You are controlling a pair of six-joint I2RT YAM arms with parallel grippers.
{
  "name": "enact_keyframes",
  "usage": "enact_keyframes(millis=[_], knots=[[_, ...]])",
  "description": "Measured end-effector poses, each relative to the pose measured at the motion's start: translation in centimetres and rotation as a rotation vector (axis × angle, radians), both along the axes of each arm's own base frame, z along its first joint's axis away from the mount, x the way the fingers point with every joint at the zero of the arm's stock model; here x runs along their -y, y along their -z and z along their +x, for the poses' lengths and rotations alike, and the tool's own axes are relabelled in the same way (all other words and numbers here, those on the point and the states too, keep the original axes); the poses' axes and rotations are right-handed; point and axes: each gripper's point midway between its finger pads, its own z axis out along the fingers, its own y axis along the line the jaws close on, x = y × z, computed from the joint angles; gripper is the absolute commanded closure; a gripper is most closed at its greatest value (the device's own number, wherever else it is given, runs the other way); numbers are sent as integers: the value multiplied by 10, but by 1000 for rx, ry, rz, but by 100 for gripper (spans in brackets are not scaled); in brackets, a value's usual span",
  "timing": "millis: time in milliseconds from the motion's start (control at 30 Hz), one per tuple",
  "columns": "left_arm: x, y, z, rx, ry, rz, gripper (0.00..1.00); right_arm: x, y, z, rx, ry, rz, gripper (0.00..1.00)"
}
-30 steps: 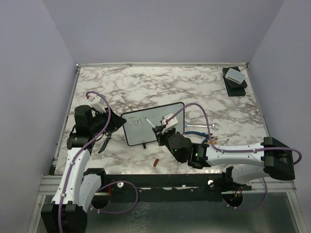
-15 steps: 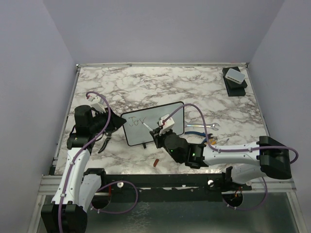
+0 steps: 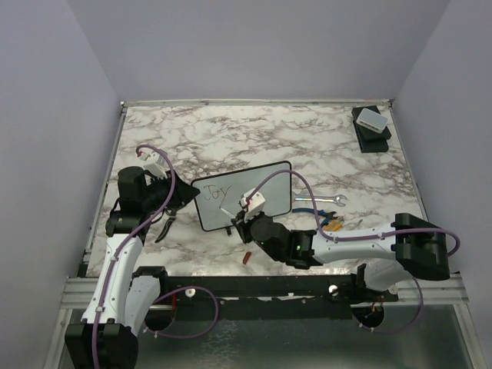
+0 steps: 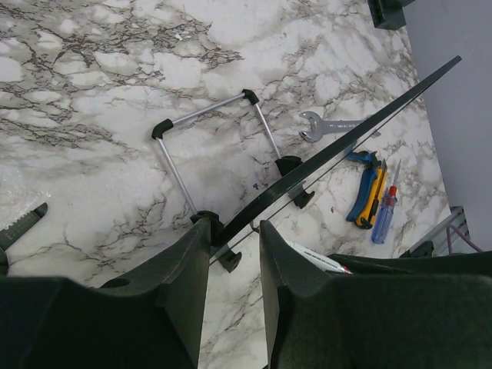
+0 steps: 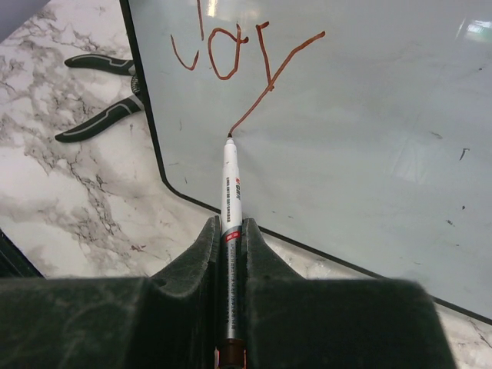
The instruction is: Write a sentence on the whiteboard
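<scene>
A: Starting from above and looking for the whiteboard?

B: Finding it near the middle of the marbled worktop, between the two arms. Reading only "Joy" of the sentence, toward its far left corner. Reaching over its near edge with the right pincer; hovering at its left edge with the left pincer. Spotting a red cap nearer, a wrench to the right.

A: Moving on to the left wrist and gripping anything?

B: Straddling the whiteboard's corner with the left pincer, jaws parted wider than the thin frame; failing to tell about contact. Seeing the board edge-on, tilted on a wire stand. Noticing blue-and-yellow pliers and a screwdriver on the right.

A: Turning to the right wrist?

B: Clamping a white marker in the right pincer, jaws closed against its barrel. Touching the tip to the whiteboard, at the end of the y's tail in the reddish-brown sentence. Glimpsing black-handled cutters left of the board.
</scene>
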Motion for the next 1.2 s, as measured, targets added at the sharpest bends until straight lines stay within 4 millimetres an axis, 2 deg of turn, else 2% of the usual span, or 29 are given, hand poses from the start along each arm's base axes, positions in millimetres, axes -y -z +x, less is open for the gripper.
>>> enact_keyframes(millis=[367, 467, 767, 1067, 1200], knots=[[0, 0, 0, 0, 0, 0, 67, -1, 0, -2, 1, -10, -2, 99], [0, 0, 0, 0, 0, 0, 67, -1, -9, -3, 8, -22, 17, 99], [0, 0, 0, 0, 0, 0, 67, 5, -54, -6, 49, -41, 123, 99], [0, 0, 0, 0, 0, 0, 67, 21, -67, -7, 61, -22, 156, 100], [0, 0, 0, 0, 0, 0, 67, 35, -64, 2, 62, 11, 158, 99]])
